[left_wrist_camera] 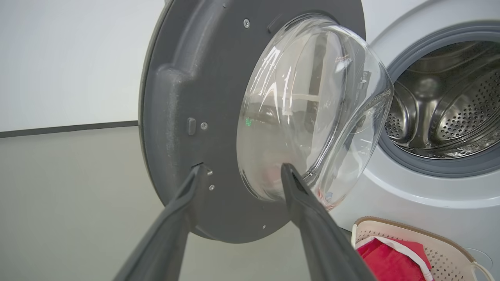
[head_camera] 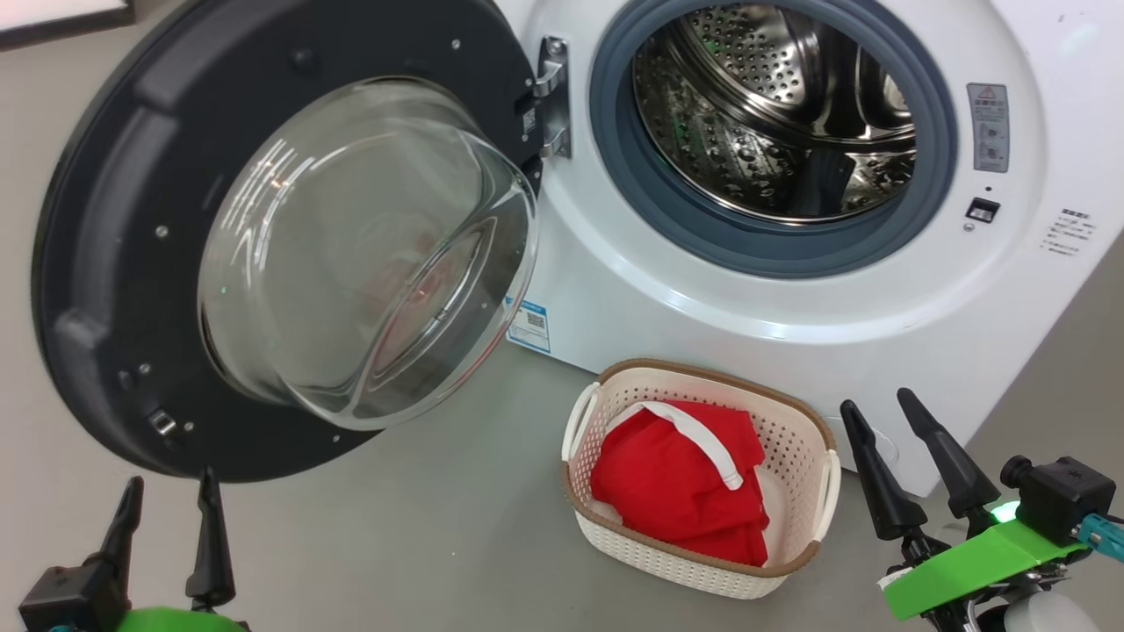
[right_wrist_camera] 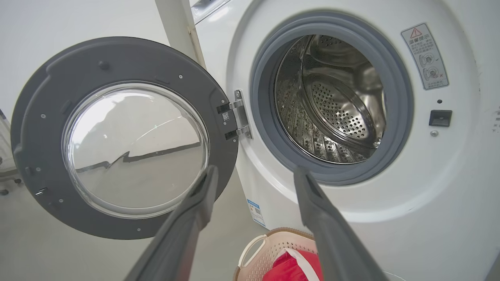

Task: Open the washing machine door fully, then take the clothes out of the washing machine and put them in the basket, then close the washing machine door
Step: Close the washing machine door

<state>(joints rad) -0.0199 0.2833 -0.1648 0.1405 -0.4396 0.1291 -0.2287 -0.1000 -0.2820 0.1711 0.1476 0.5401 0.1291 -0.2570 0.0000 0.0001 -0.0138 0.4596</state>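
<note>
- My left gripper points up at the lower left, fingers spread wide and holding nothing, just below the washing machine door.
- My right gripper is also parted and empty, leaning leftward, just right of the basket.
- The clothes, red with a white band, lie in the basket on the floor before the washing machine.
- The door hangs wide open to the left.
- A blue label carries a QR code.
- A grey warning sticker shows a red triangle and Chinese print I cannot read.
</note>
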